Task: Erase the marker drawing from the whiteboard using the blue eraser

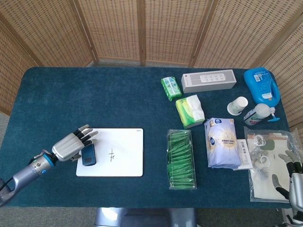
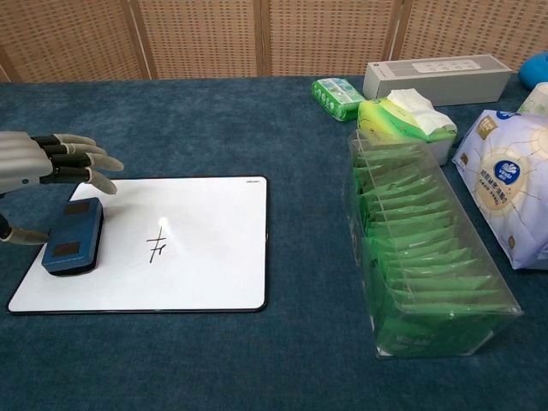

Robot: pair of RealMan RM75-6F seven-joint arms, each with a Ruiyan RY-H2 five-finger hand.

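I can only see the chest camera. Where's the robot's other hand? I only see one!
Observer: The right hand is at the table's near right corner, only in the head view, fingers apart, holding nothing.
Operator: What's it next to?
Observer: A clear plastic bag of small items lies right beside it.
Operator: Is there anything blue over there?
Observer: Yes, a big blue jug stands at the far right, beyond a white paper cup.
Operator: Is the left hand grabbing the eraser?
Observer: From the head view, the left hand hovers open over the blue eraser on the whiteboard; no grip shows yet.
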